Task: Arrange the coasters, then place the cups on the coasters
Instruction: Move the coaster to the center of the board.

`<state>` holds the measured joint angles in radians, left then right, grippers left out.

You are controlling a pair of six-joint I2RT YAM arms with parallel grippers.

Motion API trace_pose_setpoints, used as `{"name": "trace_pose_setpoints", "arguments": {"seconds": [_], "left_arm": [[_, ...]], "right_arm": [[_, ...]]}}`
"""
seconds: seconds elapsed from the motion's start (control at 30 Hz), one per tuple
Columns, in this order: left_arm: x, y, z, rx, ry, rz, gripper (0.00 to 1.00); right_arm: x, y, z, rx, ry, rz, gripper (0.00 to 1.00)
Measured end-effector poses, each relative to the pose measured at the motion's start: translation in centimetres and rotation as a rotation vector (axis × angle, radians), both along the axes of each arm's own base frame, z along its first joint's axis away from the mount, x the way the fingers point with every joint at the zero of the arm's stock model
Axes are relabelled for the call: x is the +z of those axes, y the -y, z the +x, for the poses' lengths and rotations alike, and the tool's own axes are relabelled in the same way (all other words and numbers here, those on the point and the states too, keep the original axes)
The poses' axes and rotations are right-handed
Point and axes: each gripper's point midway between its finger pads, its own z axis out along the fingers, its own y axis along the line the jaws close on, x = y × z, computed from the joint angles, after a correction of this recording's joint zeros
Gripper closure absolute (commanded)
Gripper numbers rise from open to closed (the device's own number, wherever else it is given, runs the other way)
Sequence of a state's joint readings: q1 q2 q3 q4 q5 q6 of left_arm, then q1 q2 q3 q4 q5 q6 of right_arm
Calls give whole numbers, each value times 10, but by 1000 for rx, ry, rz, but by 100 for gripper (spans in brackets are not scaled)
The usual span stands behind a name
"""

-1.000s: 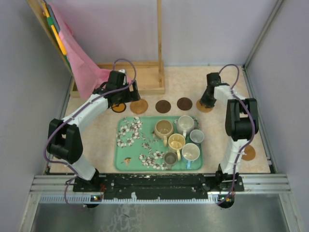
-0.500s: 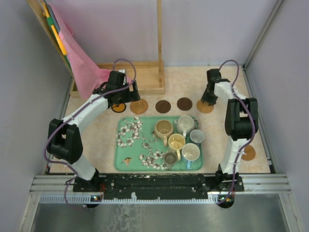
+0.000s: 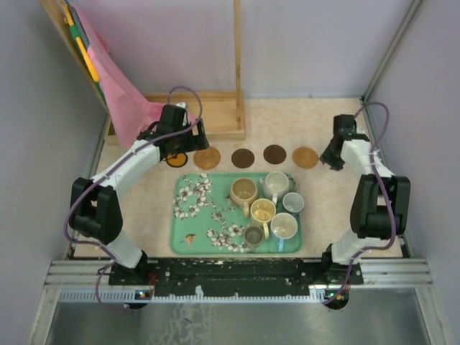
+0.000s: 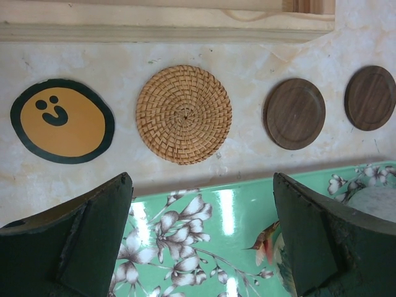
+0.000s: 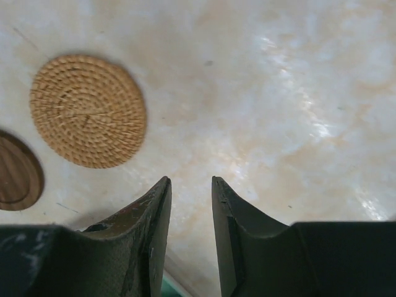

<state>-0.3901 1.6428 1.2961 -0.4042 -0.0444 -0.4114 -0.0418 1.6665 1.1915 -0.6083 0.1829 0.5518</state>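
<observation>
Five coasters lie in a row behind the tray: a yellow smiley one (image 3: 175, 161) (image 4: 62, 120), a woven one (image 3: 207, 158) (image 4: 184, 114), two dark brown ones (image 3: 243, 158) (image 3: 274, 154) (image 4: 294, 113) (image 4: 370, 98), and a woven tan one (image 3: 305, 157) (image 5: 88, 111). Several cups stand on the tray's right half: tan (image 3: 244, 192), grey (image 3: 275, 184), pale blue (image 3: 292, 203), yellow (image 3: 262, 210), white (image 3: 284, 226) and a small dark one (image 3: 253, 235). My left gripper (image 3: 181, 147) (image 4: 201, 241) hangs wide open and empty by the smiley coaster. My right gripper (image 3: 329, 162) (image 5: 190, 182) is right of the tan woven coaster, jaws narrowly apart, holding nothing.
The green floral tray (image 3: 194, 241) (image 4: 229, 210) fills the table's middle. A wooden stand (image 3: 215, 118) with an upright post sits at the back, and a pink cloth (image 3: 122, 100) hangs at the back left. Grey walls close in both sides.
My right arm has swung right, away from the tan woven coaster, which stays flat at the right end of the row. The left arm has not moved.
</observation>
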Motion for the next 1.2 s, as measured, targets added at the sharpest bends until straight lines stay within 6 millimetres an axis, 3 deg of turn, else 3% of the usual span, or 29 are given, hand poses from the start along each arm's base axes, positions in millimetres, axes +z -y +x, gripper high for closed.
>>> {"name": "trace_pose_setpoints", "arguments": {"seconds": [0.17,0.37,0.53,0.9,1.2], "left_arm": [[3,2,-1,-8,3,-14,0],[1,4,-6,-17,-4,-27,0],[0,8,-11,-29,-5,-42,0],[0,20,-20,-66,-7,-55,0],[4,21,-28,-75,0,-65,0]], "right_arm": [[8,36,-39,-125,29,20,66],[-9,75,-91,-304,-9,64,66],[-19,91,-122,-403,-37,82,66],[-23,120,-160,-554,-74,86,66],[-34,116,-182,-585,-122,112,66]]}}
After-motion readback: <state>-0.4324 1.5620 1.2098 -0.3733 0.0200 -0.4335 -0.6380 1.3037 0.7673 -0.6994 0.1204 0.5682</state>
